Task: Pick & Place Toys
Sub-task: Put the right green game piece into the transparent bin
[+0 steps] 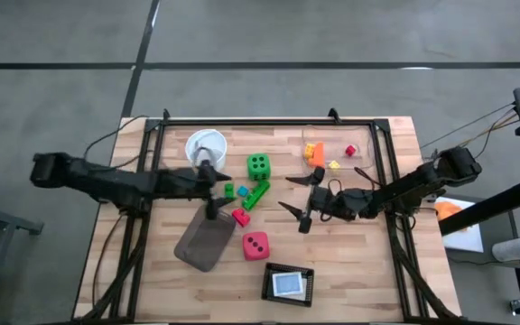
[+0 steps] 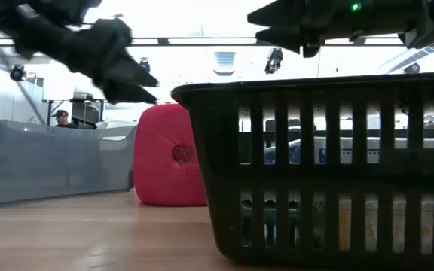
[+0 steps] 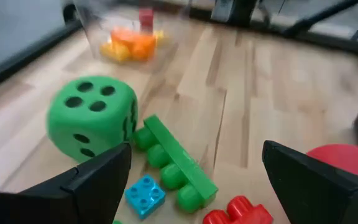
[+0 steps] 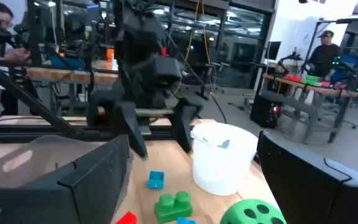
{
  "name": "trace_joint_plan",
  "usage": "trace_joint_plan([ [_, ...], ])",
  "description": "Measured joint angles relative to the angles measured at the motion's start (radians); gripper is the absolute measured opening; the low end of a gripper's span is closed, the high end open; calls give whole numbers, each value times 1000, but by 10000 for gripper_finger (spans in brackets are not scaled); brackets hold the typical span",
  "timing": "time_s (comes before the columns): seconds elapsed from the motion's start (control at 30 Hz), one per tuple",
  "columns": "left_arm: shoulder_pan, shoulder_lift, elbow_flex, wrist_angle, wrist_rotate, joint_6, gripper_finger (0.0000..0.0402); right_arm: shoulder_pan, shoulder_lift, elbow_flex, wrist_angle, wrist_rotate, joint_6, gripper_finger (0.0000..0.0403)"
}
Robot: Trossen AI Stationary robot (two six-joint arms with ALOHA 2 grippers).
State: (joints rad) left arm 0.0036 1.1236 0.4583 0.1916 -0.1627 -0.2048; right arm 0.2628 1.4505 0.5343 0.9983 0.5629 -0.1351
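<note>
Green is seen twice near the table's middle in the high view: a green die (image 1: 258, 165) and, just beside it, a long green brick (image 1: 256, 194). The left gripper (image 1: 215, 188) is held above a small green brick (image 1: 229, 190) and a blue brick (image 1: 242, 191), its fingers spread wide and nothing gripped. The right gripper (image 1: 301, 199) is poised to the right of the long brick, fingers likewise apart and empty. A red brick (image 1: 240, 217) and a pink-red die (image 1: 255, 245) are placed beside a flat grey tray (image 1: 204, 244).

The left wrist view reveals the four dots on the green die's (image 3: 92, 124) top. The white cup (image 4: 222, 157) is shown upright by the right wrist view. Much of the low view is blocked by a black basket (image 2: 330, 165), with the pink-red die (image 2: 170, 154) behind it. Orange and yellow bricks (image 1: 315, 153) are gathered inside a clear box (image 1: 337, 149).
</note>
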Motion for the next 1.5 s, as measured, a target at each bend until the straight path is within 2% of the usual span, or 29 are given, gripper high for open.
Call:
trace_joint_plan([
  [0.13,2,197,189,-177,0,-11,362,34,-9,0,-6,86,-1,347],
  [0.37,3,468,473,-447,-34,-90,362,114,-50,0,-35,321,-27,347],
  [0.47,11,567,575,-541,-62,-118,362,151,-83,0,-41,383,-30,347],
  [0.63,38,693,692,-628,-90,-140,362,205,-130,0,-52,421,-53,347],
  [0.93,82,775,716,-670,-91,-191,362,244,-140,0,-57,459,-83,347],
  [1.23,95,843,719,-659,-42,-196,359,244,-140,0,-68,470,-99,347],
  [1.37,95,840,718,-656,-42,-196,330,244,-140,0,-79,470,-100,347],
  [1.5,94,829,716,-657,-44,-188,269,244,-140,0,-83,470,-100,347],
])
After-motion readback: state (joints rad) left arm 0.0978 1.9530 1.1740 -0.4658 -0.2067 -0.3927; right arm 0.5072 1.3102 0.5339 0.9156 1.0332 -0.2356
